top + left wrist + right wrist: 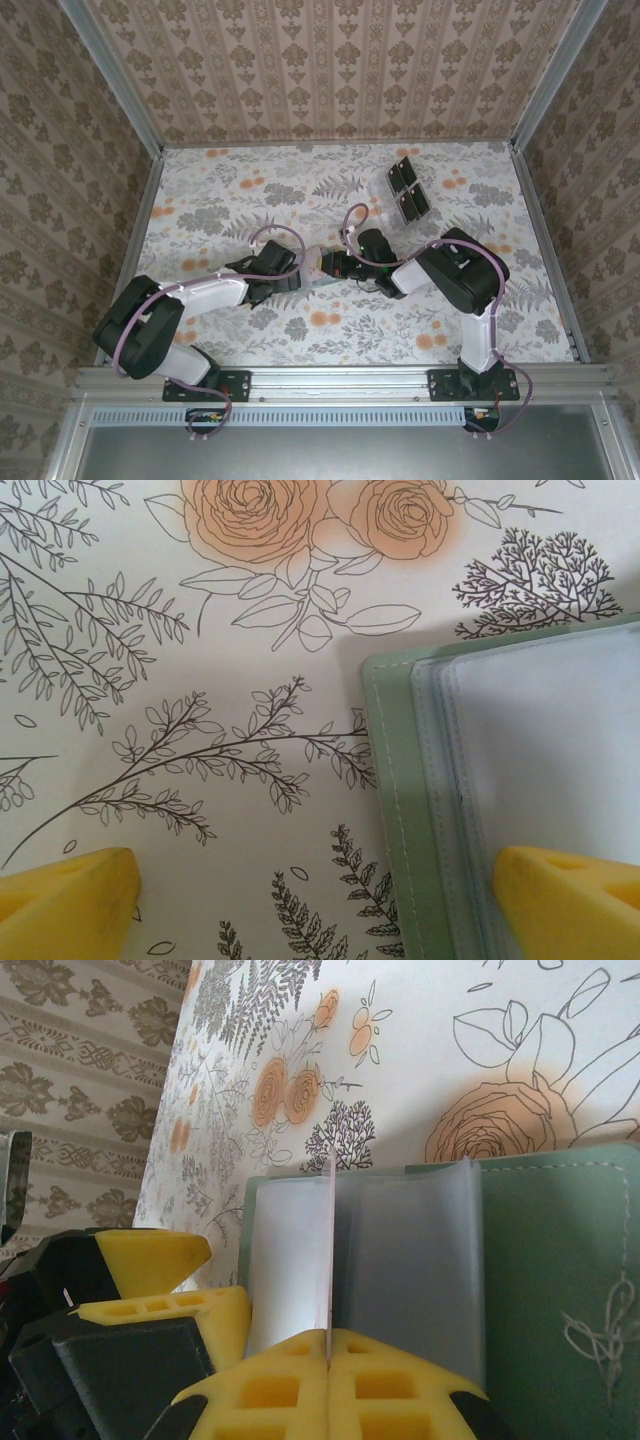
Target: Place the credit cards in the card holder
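Note:
The card holder (pixel 560 1260) lies open on the flowered table, dull green with clear sleeves (pixel 410 1260) standing up from it. My right gripper (pixel 328 1345) is shut on one credit card (pixel 328 1250), seen edge-on as a thin pale line upright between the sleeves. My left gripper (pixel 320 910) is open. One of its yellow fingertips (pixel 570 900) lies over the card holder's (pixel 400 810) sleeve edge and the other sits on bare cloth. From above, both grippers, left (pixel 298 272) and right (pixel 345 265), meet over the card holder (pixel 318 264) at mid-table.
A clear rack with dark square panels (pixel 408 190) stands at the back right. Patterned walls enclose the table on three sides. The left gripper's yellow finger (pixel 150 1260) sits close beside the right one.

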Controlling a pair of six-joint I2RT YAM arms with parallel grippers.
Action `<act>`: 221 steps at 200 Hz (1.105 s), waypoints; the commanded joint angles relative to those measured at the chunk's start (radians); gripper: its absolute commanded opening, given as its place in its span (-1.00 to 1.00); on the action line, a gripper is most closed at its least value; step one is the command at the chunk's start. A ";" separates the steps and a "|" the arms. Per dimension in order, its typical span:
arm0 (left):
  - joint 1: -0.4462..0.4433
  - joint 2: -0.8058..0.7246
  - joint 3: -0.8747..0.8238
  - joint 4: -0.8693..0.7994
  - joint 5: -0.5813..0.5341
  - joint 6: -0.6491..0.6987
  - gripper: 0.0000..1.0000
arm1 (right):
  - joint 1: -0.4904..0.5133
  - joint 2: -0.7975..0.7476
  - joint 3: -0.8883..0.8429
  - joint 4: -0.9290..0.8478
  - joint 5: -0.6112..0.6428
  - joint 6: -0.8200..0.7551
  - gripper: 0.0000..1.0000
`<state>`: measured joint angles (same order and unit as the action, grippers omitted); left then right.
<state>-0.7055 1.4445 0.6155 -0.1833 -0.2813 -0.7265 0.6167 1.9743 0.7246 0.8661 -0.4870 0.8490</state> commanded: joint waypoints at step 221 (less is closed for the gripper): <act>-0.002 -0.010 0.058 -0.036 -0.002 0.054 1.00 | -0.002 0.074 -0.022 0.020 -0.034 0.053 -1.00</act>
<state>-0.7055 1.4048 0.6491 -0.2348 -0.2951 -0.6983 0.6155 2.0171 0.7242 0.9203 -0.5251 0.8978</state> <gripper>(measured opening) 0.997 0.058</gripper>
